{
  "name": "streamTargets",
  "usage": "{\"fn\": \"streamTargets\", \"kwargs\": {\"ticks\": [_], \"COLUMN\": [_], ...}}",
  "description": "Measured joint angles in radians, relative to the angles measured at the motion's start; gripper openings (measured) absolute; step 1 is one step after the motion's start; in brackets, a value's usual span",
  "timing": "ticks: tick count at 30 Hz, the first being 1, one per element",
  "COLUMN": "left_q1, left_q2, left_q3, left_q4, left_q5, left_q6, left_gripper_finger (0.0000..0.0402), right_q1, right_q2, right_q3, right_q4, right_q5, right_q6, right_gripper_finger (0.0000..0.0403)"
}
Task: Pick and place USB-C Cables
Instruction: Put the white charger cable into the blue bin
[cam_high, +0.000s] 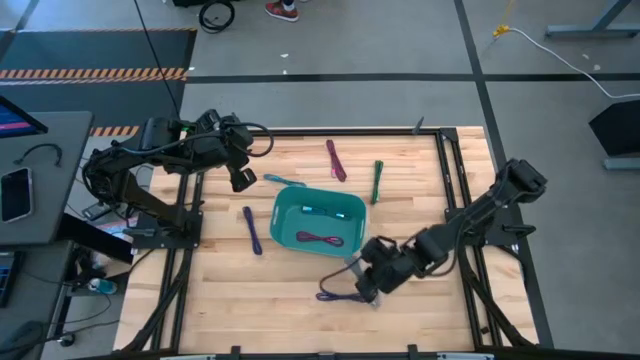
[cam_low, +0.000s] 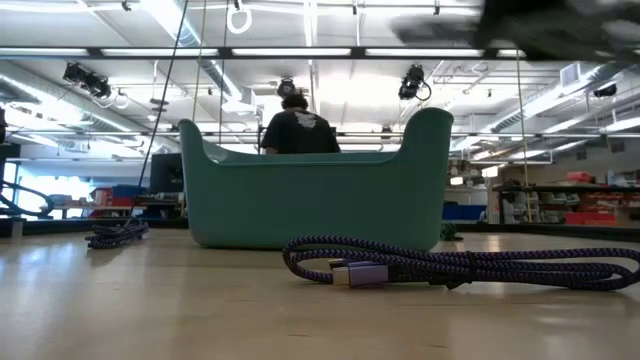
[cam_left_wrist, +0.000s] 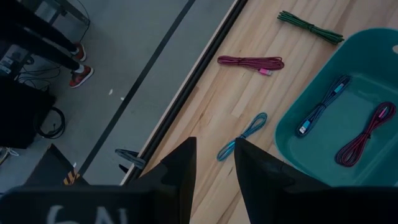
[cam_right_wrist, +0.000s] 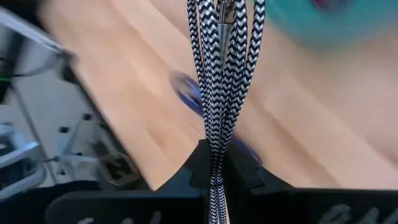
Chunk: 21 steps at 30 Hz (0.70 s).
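Black-and-white braided cable (cam_right_wrist: 219, 93) pinched upright in right tool (cam_right_wrist: 216, 165); purple cable (cam_high: 340, 296) seemingly flat beneath.

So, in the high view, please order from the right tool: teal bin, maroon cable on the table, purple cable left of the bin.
From the right tool, nearest first:
1. teal bin, beside it
2. purple cable, beyond the bin
3. maroon cable, at the far edge

Two black jointed arms (cam_high: 180, 155) carry black cabling. Gripper fingers (cam_left_wrist: 180, 171) are matte black and wedge-shaped. White lettering marks the wrists.
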Motion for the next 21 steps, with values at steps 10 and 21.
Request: {"fn": "streamTargets", "kwargs": {"ticks": [10,21], "left_q1": [0.0,0.0], "left_q2": [0.0,0.0], "left_q3": [0.0,0.0], "left_q4": [0.0,0.0], "left_q5": [0.0,0.0], "left_q6": [0.022,0.056], "left_gripper_finger": [0.0117,0.0117], "right_q1": [-0.206,-0.489], "right_q2": [-0.002,-0.003], "right_q3": [0.272,0.311], "right_q4": [-0.114,-0.183], "right_q5": [-0.006,-0.262], "right_q6": [-0.525,-0.887], "right_gripper_finger": [0.002,0.002]}}
